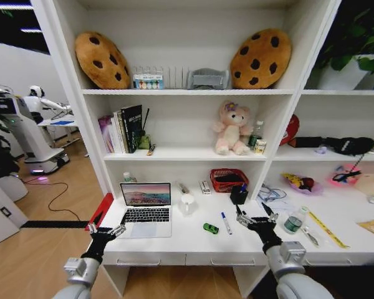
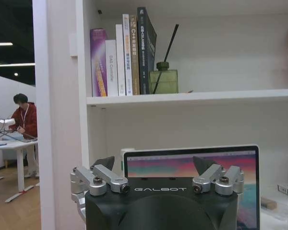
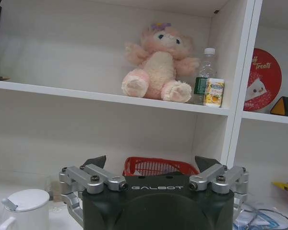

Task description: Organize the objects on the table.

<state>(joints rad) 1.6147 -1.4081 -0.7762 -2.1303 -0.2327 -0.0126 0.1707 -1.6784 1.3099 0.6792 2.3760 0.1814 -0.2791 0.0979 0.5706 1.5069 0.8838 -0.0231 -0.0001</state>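
On the white table (image 1: 187,243) an open silver laptop (image 1: 147,207) stands at the left, its screen (image 2: 192,165) close ahead in the left wrist view. A tiny green toy car (image 1: 210,228) and a blue-capped marker (image 1: 225,222) lie mid-table. A clear green-capped bottle (image 1: 293,222) and a yellow ruler (image 1: 327,229) are at the right. My left gripper (image 1: 105,230) (image 2: 154,164) hovers open at the table's front left corner, beside the laptop. Just right of the marker, my right gripper (image 1: 255,218) (image 3: 151,162) is open with nothing between its fingers.
A white lidded mug (image 1: 187,202) (image 3: 25,206), a black pen cup (image 1: 239,195) and a red basket (image 1: 229,180) (image 3: 158,166) sit at the back of the table. Shelves above hold books (image 2: 125,57), a pink plush toy (image 3: 158,62) and cookie cushions (image 1: 101,59).
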